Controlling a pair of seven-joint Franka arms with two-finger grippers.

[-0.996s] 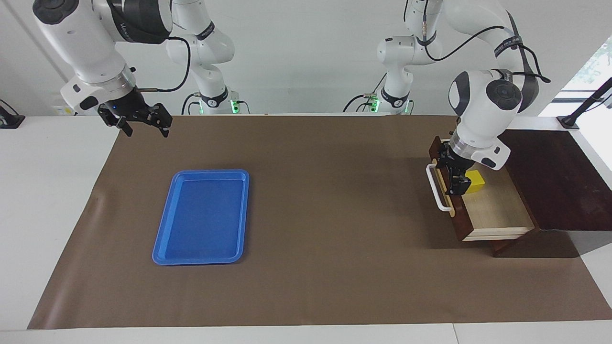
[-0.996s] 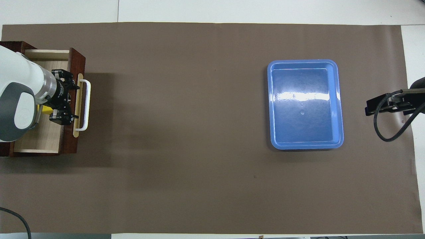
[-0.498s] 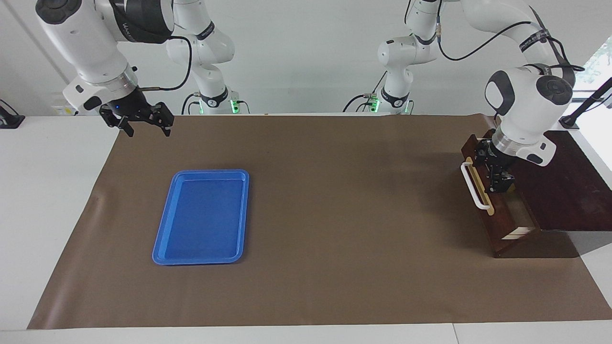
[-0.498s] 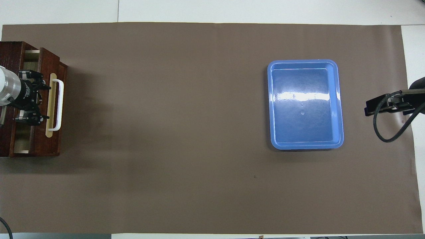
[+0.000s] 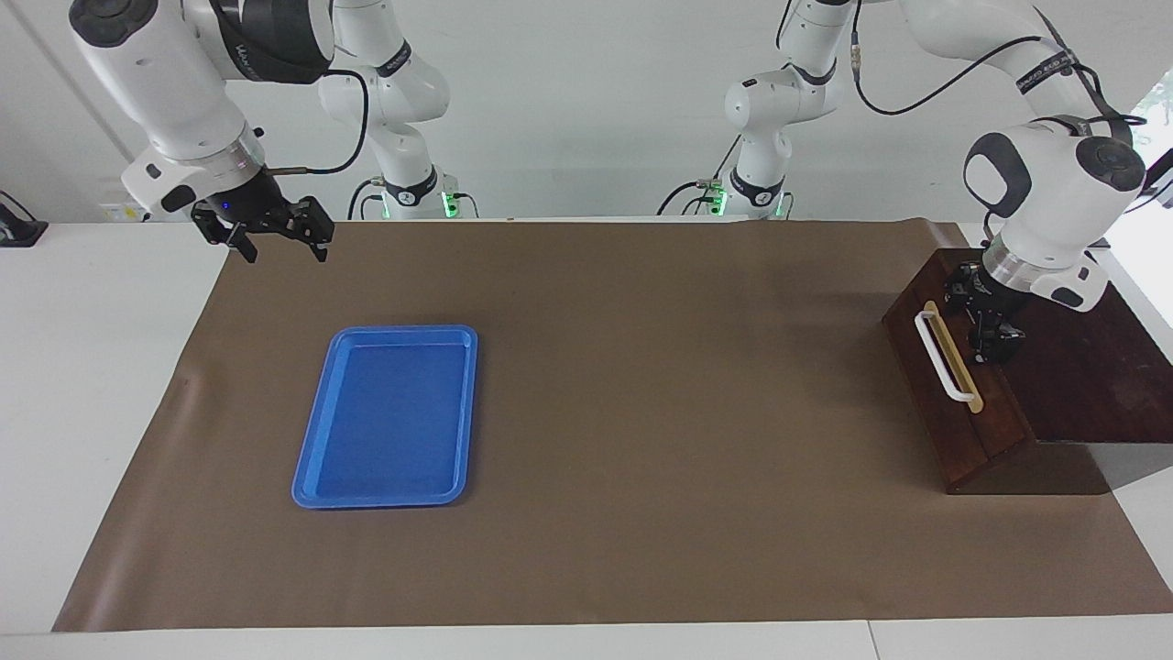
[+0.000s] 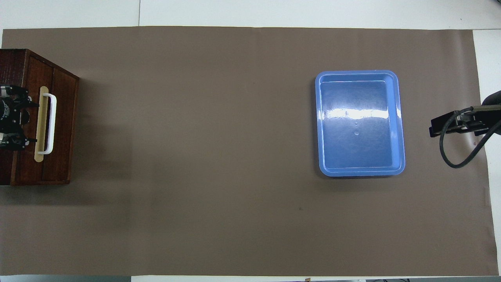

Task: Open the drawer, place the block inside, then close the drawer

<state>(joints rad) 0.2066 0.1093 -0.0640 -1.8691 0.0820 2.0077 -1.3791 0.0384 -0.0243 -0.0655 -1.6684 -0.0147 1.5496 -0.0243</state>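
The dark brown drawer (image 5: 962, 403) (image 6: 58, 125) sits pushed fully into its cabinet at the left arm's end of the table, its white bar handle (image 5: 944, 357) (image 6: 50, 123) facing the table's middle. My left gripper (image 5: 982, 316) (image 6: 16, 117) is open, low over the cabinet's top just above the drawer front's upper edge, with nothing between its fingers. The block is hidden. My right gripper (image 5: 279, 240) (image 6: 434, 127) waits open and empty in the air over the mat's edge at the right arm's end.
A blue plastic tray (image 5: 389, 417) (image 6: 358, 123) lies empty on the brown mat (image 5: 641, 412) toward the right arm's end. The dark cabinet's top (image 5: 1090, 367) stretches to the table's edge.
The drawer has slid from open to fully shut, pushed by my left gripper moving with its front. The yellow block went out of sight inside. The right arm stayed nearly still.
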